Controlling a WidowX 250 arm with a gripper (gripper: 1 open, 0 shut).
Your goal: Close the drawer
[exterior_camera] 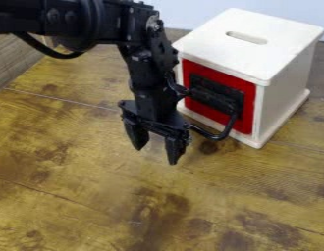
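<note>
Red drawer (237, 125) (black loop handle) sits in the cream box (283, 83).

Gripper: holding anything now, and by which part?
Nothing is held; the gripper hangs with its fingers apart, bare floor-like wood visible between them.

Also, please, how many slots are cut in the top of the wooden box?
1. The slot is in the cream top of the box, above the red drawer front. The whole top looks uncovered, so probably none is hidden there.
</note>
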